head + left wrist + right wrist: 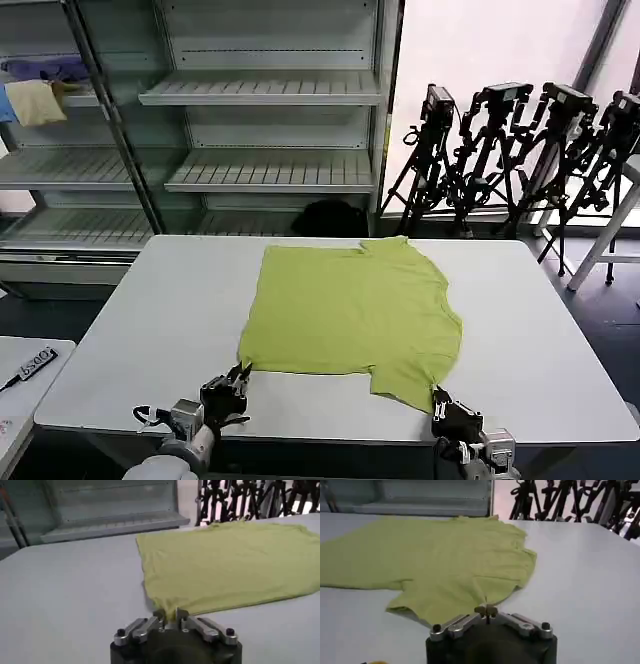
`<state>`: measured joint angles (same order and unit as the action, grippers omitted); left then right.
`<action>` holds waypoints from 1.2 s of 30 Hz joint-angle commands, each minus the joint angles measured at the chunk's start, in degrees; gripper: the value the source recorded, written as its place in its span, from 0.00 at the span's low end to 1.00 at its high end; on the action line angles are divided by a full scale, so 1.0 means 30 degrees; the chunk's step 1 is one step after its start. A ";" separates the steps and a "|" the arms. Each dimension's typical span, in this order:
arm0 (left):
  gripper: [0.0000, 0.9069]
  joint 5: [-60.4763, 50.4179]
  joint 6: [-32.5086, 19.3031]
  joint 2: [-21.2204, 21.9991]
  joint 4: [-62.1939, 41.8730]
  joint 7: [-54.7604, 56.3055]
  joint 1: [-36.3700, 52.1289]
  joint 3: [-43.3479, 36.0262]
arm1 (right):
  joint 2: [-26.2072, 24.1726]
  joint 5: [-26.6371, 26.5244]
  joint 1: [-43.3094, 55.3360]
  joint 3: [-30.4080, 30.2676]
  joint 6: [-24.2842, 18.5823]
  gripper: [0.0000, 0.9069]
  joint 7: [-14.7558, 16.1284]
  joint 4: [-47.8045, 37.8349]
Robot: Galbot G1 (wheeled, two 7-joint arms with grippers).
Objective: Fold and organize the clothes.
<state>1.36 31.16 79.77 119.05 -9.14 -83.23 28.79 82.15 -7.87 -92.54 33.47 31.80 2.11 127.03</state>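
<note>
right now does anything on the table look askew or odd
Nothing damaged or spilled. The T-shirt lies flat but skewed on the table. The left tool pinches its near corner, the right tool its sleeve edge.

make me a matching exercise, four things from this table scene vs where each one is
Things:
1. T-shirt
2. left tool
3. right tool
4. tripods

Places:
a. pinching the near sleeve tip
b. on the floor beyond the table's far right corner
c. pinching the shirt's near bottom-hem corner
d. spread flat mid-table

Pairs: 1-d, 2-c, 3-a, 4-b
</note>
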 commanded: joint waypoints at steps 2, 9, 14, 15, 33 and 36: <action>0.00 0.0504 -0.0584 -0.0131 0.0943 -0.0486 0.0131 0.0416 | 0.0091 -0.1473 0.0284 0.0353 -0.0578 0.00 -0.0344 0.0380; 0.00 0.1847 -0.0213 -0.0237 0.1045 -0.0802 0.1398 0.0591 | 0.0634 -0.1840 0.2829 0.0894 0.0237 0.00 -0.0591 0.0021; 0.00 0.1953 0.0262 -0.0097 0.0422 -0.0629 0.2802 0.0400 | 0.0726 -0.1476 0.5218 0.0564 0.0442 0.00 -0.0644 -0.1064; 0.00 0.1950 0.0413 -0.0034 0.0212 -0.0528 0.3195 0.0371 | 0.0732 -0.1414 0.5660 0.0479 0.0447 0.00 -0.0648 -0.1315; 0.00 0.1542 0.0637 0.0125 -0.2920 0.0423 0.6309 -0.0297 | 0.1046 -0.0569 1.0102 -0.0261 0.0460 0.00 -0.0453 -0.5591; 0.00 0.1428 0.0633 0.0127 -0.3440 0.0430 0.6523 -0.0343 | 0.1091 -0.0379 1.0705 -0.0357 0.0460 0.00 -0.0381 -0.6375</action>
<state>6.07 32.77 80.17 114.07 -8.33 -67.81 28.10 85.42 -9.69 -65.68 32.50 33.08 0.95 113.46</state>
